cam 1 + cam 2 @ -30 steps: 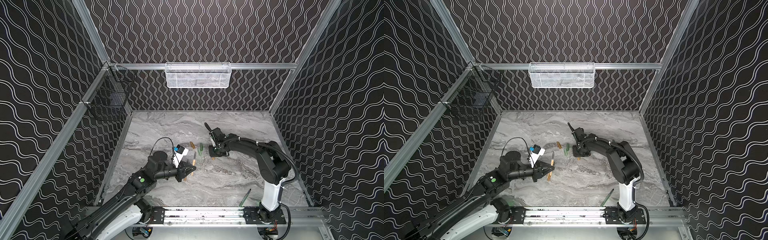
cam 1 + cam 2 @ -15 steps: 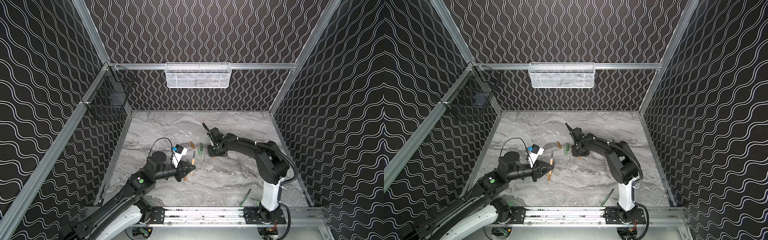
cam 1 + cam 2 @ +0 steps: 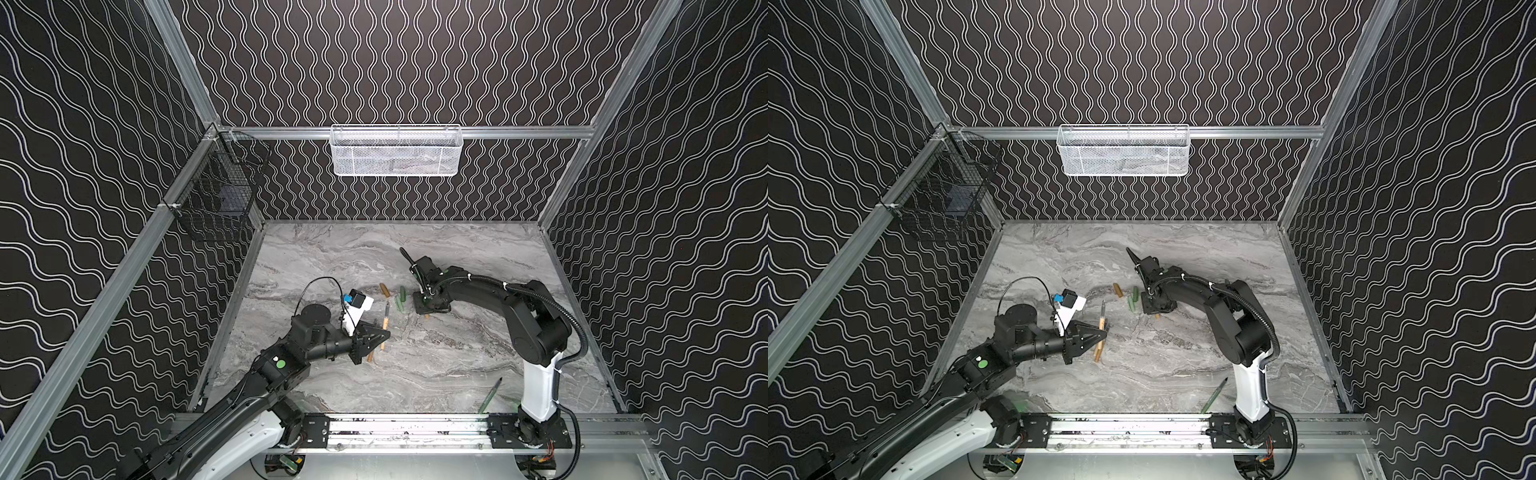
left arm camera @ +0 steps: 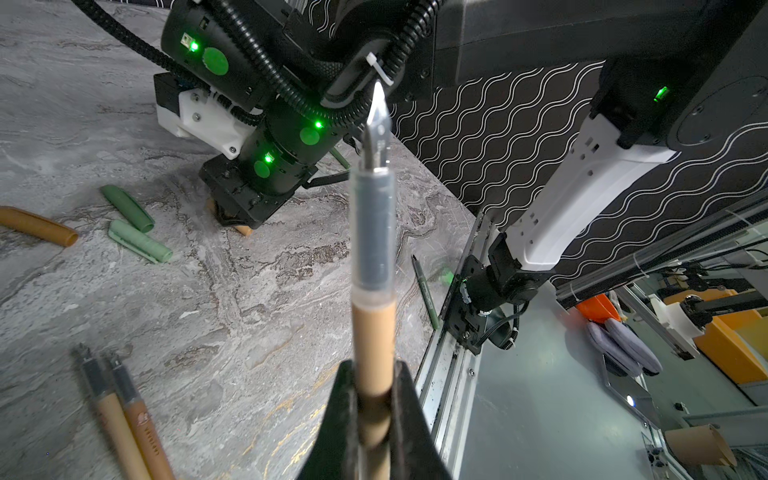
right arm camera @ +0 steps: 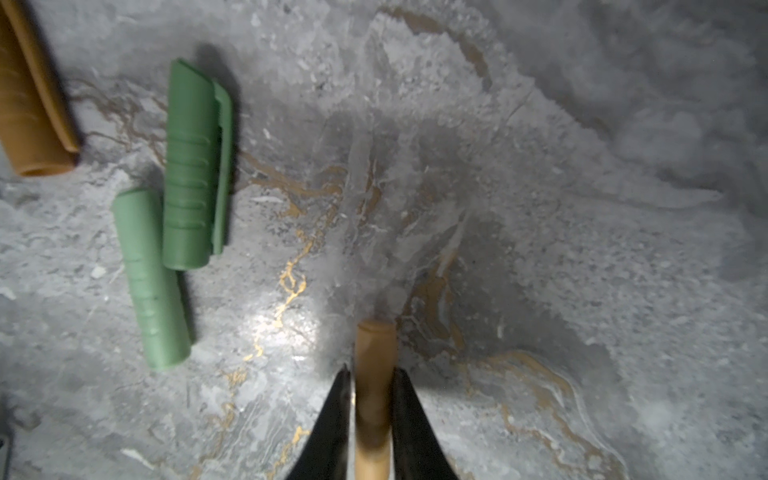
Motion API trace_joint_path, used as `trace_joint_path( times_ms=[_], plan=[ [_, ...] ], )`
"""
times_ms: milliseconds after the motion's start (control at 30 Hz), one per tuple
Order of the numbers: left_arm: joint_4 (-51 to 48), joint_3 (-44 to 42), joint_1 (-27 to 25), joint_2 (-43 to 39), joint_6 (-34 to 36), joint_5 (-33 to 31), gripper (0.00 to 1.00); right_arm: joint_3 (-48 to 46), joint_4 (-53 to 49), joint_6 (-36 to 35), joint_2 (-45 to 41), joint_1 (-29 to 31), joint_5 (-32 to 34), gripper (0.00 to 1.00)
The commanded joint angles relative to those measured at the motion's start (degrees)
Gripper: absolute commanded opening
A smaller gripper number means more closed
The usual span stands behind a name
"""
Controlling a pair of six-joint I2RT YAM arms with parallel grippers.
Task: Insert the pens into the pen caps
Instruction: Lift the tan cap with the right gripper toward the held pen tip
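My left gripper point(image 4: 372, 368) is clamped on a slim tan-orange plastic pen point(image 4: 372, 332). It grips low on the barrel, so the clear grey grip section and steel nib point(image 4: 377, 120) stick out free. This is left of centre over the grey marble tabletop point(image 3: 415, 365). My right gripper point(image 5: 371, 372), right of centre and farther back, points down at the table. Its jaws press both sides of a short tan-orange plastic cap point(image 5: 374, 345). I can't tell whether the end poking out is the cap's mouth.

I judge both pieces light, rigid and smooth, so they could twist or slide in the pads under an end-on push. The nib is the fragile part. I'd hold only the barrel, close to the grey section for less wobble. The cap wants a mid-body grip with its mouth clear.

Three caps lie loose just left of the right gripper: a second tan-orange cap point(image 3: 385, 289), a darker green cap point(image 5: 191, 166) and a paler green cap point(image 5: 151, 278). Two more tan-orange pens point(image 4: 143, 428) lie by my left gripper. A green pen point(image 3: 490, 395) lies near the front rail, on the right.
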Motion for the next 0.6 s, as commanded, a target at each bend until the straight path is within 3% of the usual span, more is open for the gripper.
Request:
trace_joint_path(
  times_ms=[0,400,567],
  plan=[
    [1.46,-0.09,-0.03,-0.12,0.46,-0.65,0.0,0.57,-2.11,0.09,0.63,0.25,1.79,0.18],
    [1.74,-0.08,-0.06,0.75,0.39,-0.32,0.0,0.11,-1.21,0.44,-2.17,0.36,0.61,0.12],
    [2.56,-0.08,0.0,1.94,0.18,0.57,0.0,-2.89,3.34,1.1,-8.12,-1.29,-7.17,0.12]
  ],
)
